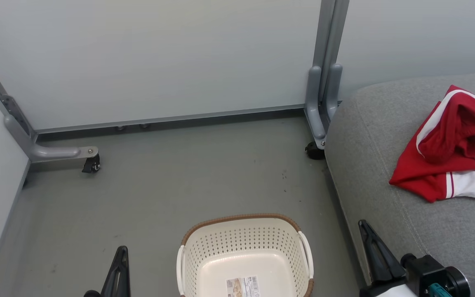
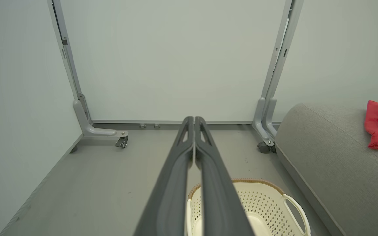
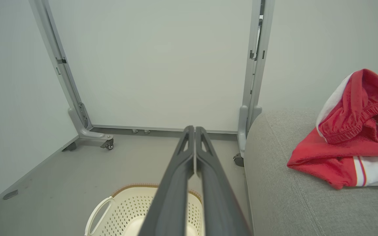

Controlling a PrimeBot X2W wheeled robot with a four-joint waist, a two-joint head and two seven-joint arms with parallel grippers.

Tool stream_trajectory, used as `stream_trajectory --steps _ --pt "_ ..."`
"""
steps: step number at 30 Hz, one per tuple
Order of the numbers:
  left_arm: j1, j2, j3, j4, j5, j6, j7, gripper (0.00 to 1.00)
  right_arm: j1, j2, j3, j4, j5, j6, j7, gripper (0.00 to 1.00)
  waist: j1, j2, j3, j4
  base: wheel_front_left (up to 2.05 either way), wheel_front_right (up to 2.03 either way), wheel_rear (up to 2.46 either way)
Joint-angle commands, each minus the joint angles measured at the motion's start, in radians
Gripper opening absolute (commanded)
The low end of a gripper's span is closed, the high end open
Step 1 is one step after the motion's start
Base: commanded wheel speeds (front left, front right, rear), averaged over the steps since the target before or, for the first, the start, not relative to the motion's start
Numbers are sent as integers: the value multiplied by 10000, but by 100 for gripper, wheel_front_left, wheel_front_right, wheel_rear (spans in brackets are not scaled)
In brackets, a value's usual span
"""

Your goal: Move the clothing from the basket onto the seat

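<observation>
The clothing [image 1: 447, 144], a rumpled red heap with white panels and stripes, lies on the seat [image 1: 369, 165], toward its right side in the head view and well back from the rounded front edge. The basket [image 1: 237, 218] stands on the floor [image 1: 179, 185] just left of the seat; its bare bottom carries a paper label [image 1: 243, 286].

The left gripper [image 2: 194, 119] is closed, its two dark fingers pressed together along their length with nothing between them. It hangs in the air left of the basket, apart from it and touching nothing. The right gripper [image 3: 194, 127] is closed in the same way and holds nothing. In the head view it stands at the lower right, in front of the seat's near edge, between basket and clothing; whether it touches the cushion I cannot tell.

The floor is smooth grey with a few dark specks. Pale partition panels [image 1: 159, 62] close off the space behind and to the left, set in grey metal frames with feet on small black casters [image 1: 92, 165]. The grey seat meets the floor beside one frame post.
</observation>
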Motion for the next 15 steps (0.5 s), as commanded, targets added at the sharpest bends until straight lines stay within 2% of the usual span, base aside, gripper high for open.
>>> stream_trajectory --steps 1,6,15 --pt "-3 1 -15 85 -28 -1 4 0 2 1 5 86 28 0 5 0 1 -1 2 0 0 0 0" --pt "1 -8 -86 554 -4 2 0 0 56 10 21 546 6 0 2 0 1 -1 5 -1 0 0 0" --pt "-424 103 32 738 -1889 -106 346 0 -287 -120 -90 694 2055 -1 328 0 1 -1 65 15 0 0 0"
